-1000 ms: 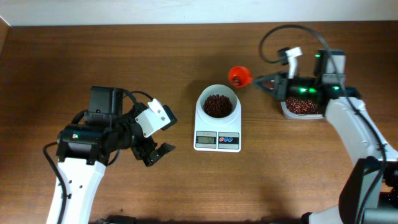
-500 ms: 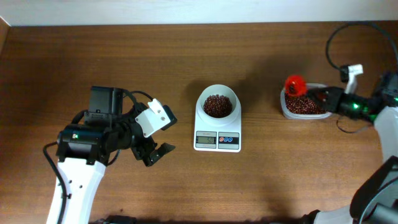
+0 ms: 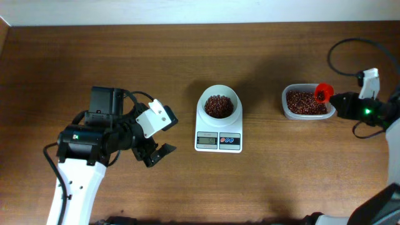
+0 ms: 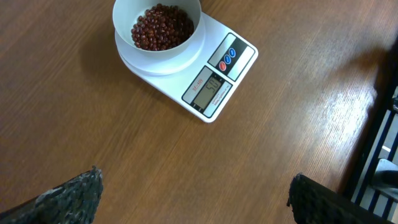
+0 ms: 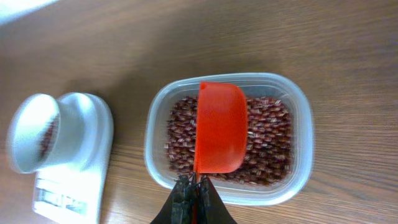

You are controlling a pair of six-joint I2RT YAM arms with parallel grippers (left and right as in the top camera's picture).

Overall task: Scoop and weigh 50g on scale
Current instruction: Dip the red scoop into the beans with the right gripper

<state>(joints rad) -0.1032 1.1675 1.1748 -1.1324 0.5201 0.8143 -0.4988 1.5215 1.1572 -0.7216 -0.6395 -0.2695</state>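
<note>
Scoop [image 5: 219,127] hangs over the tub [image 5: 305,149] right of the scale [image 3: 219,140], pinched by the right gripper [image 5: 194,184], poised to dig beans [image 5: 267,143].

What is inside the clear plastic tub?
Reddish-brown beans lie in the tub; the right gripper holds the orange scoop over them. The scoop hides the beans below it.

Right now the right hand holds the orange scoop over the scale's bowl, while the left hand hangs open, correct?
No. The right hand holds the orange scoop over the clear tub of beans, not over the bowl of the scale, as the right wrist view shows. The left hand is open.
</note>
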